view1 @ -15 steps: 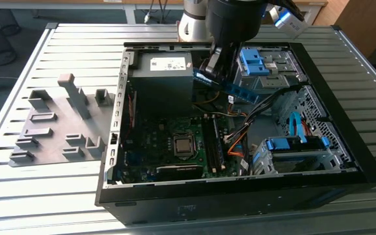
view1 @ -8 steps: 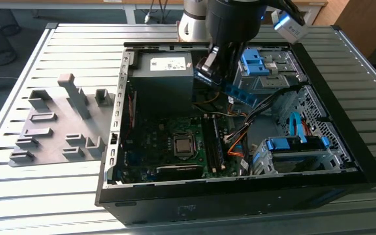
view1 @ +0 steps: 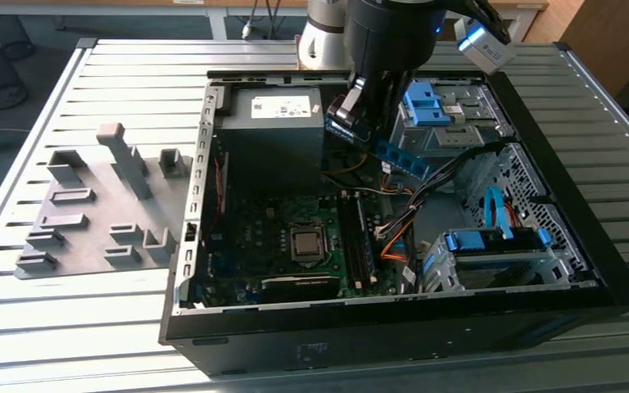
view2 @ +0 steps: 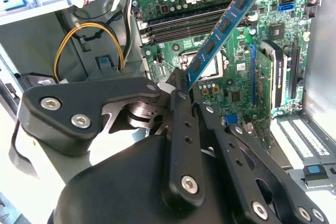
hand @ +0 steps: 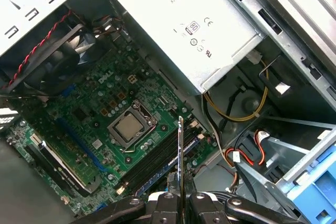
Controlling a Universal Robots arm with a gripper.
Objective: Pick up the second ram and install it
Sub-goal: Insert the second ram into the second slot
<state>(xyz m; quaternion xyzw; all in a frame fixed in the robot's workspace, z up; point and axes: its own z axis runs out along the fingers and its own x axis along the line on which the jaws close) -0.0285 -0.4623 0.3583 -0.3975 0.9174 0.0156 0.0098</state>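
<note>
Second ram (view2: pixel 223 24) pinched in claw (hand: pixel 180 196) above motherboard (hand: pixel 105 114).

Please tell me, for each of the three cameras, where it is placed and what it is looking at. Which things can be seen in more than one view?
Exterior view: off the arm, above the middle of one side of the table, looking down into the open computer case; the arm hangs over it.
Second wrist view: on the arm, looking past the gripper at the motherboard; the memory stick rises flat-on.
First wrist view: on the arm, looking down at the power supply and processor; the fingers clamp the stick edge-on.
Both wrist views share the stick, gripper, motherboard and yellow cable.
</note>
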